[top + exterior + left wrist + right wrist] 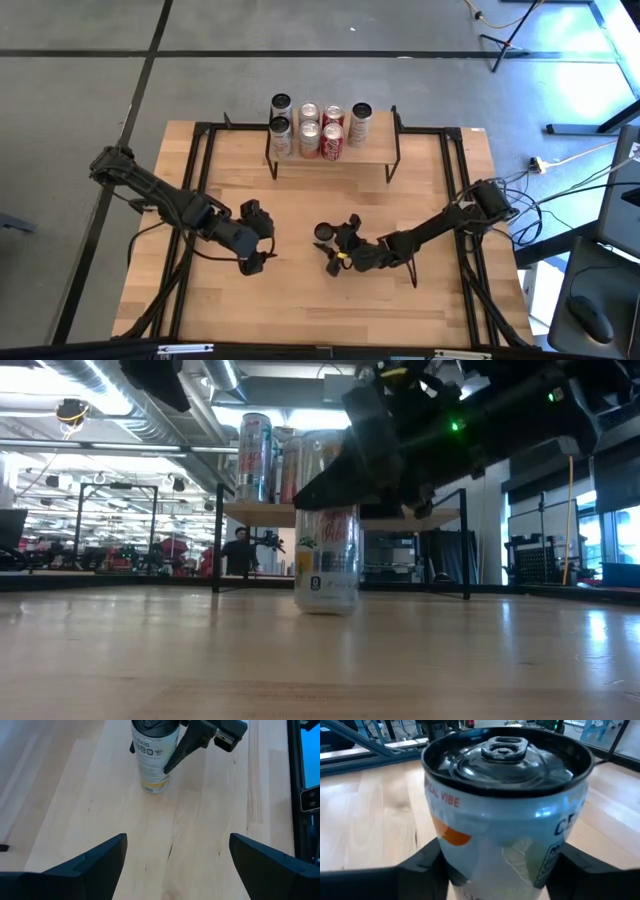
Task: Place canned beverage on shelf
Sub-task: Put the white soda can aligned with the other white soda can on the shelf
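A white canned beverage (325, 232) with a dark top stands upright on its base on the wooden table, near the middle. My right gripper (338, 246) reaches in from the table's right and is shut on it; the can (505, 820) fills the right wrist view. My left gripper (262, 238) hangs open above the table to the can's left, its fingers pointing toward the can (152, 755) and holding nothing. The shelf (382, 150) stands at the far edge with several cans (310, 128) on its plank. My right gripper pinches the can's two opposite side walls (451, 862) between its two fingers (420, 867), on the upper half of the can. The fingers come from the table's right, slanting a little downward. The can stands upright with its base on the table (327, 605).
Black metal frame rails (205, 180) run along the table's left and right sides. Bare wood lies between the can and the shelf's black legs (272, 165). Beyond the table, the low view shows a room with a person (238, 550) far off.
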You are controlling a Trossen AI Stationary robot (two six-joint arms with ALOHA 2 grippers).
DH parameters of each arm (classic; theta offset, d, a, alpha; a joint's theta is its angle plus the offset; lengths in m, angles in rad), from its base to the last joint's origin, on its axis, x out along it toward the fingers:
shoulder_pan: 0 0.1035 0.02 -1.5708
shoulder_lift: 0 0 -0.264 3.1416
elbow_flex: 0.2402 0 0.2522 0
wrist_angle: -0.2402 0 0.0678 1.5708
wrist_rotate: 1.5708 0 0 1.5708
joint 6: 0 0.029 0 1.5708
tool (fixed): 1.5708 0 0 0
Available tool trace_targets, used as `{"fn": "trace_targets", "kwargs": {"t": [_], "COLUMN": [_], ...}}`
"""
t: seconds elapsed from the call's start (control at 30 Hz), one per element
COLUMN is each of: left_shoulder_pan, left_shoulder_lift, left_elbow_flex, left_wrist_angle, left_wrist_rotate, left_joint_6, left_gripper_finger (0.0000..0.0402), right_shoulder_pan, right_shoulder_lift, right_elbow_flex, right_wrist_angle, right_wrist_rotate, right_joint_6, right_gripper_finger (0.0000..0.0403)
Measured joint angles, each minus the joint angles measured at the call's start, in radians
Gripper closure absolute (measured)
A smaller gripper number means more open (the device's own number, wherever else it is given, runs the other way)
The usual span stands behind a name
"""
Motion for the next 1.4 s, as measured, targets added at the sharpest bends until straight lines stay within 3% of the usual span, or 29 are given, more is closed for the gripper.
{"fn": "trace_targets", "kwargs": {"t": [0.13,0.33,0.5,0.63,0.97,1.4], "left_shoulder_pan": [0.013,0.008,0.008,0.008,0.009,0.009], "left_shoulder_lift": [-0.001,-0.061,-0.099,-0.101,-0.101,-0.101], "left_elbow_flex": [0.028,0.056,0.056,0.056,0.056,0.056], "left_wrist_angle": [-0.005,-0.007,-0.007,-0.006,-0.006,-0.001], "left_wrist_rotate": [0.002,-0.033,-0.117,-0.157,-0.228,-0.243], "left_joint_6": [0.022,0.038,0.036,0.049,0.051,0.05], "left_gripper_finger": [0.0064,0.0064,0.0064,0.0064,0.0064,0.0064], "right_shoulder_pan": [0.0,-0.034,-0.15,-0.282,-0.56,-0.664], "right_shoulder_lift": [-0.06,-0.317,-0.542,-0.651,-0.646,-0.562], "right_elbow_flex": [0.004,0.006,0.006,0.007,0.007,0.008], "right_wrist_angle": [-0.031,-0.256,-0.447,-0.553,-0.578,-0.486], "right_wrist_rotate": [-0.001,0.032,0.035,0.0,-0.2,-0.263], "right_joint_6": [-0.019,-0.056,-0.056,-0.058,-0.111,-0.156], "right_gripper_finger": [0.0192,0.0192,0.0192,0.0192,0.0192,0.0192]}}
